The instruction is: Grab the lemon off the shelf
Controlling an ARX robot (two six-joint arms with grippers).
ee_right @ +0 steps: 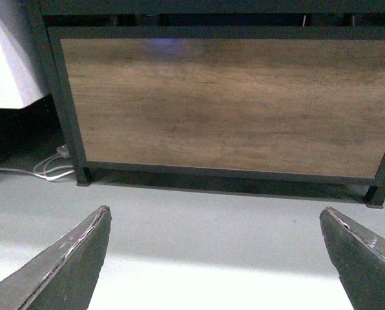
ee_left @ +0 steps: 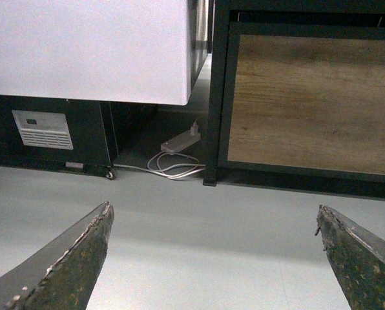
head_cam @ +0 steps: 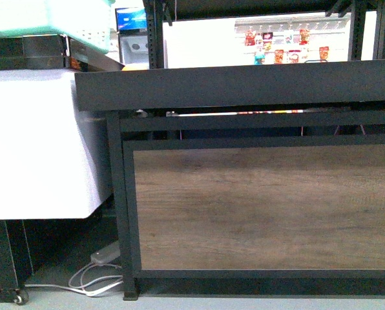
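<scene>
1. The shelf fills my front view: a black frame, a brown wood panel below, and a black tray rim across the top.
2. I cannot see the lemon; the rim hides whatever lies in the tray.
3. My left jaws are released and spread wide, holding nothing, over bare floor in front of the shelf's left corner.
4. My right jaws are also released and empty, facing the shelf's panel.
5. A white cabinet stands just left of the shelf. A power strip with a white cable lies on the floor by the shelf's left foot.
</scene>
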